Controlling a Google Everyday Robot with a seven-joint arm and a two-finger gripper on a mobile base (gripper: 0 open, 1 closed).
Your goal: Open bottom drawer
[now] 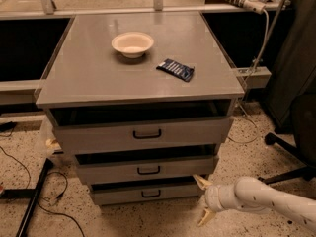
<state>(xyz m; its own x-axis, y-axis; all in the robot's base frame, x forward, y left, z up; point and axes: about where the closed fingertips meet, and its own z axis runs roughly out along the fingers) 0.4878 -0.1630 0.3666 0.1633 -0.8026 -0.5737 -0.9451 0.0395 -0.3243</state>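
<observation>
Two fingers [202, 181] of my gripper [204, 199] are spread wide, holding nothing. Upper tip sits just beside the right end of the bottom drawer [123, 195]; can't tell if touching. Drawer is lowest of 3 under the counter's [89, 78] front edge, and its handle [151, 193] is apart from the gripper. Bowl [132, 44], empty, is near the middle of the counter top, w/ a dark packet [176, 69] toward the right edge.

Matt grey metal is shown by the bottom drawer [118, 195]; smooth cream plastic is seen on the gripper [199, 200], held spread beside its right end.
</observation>
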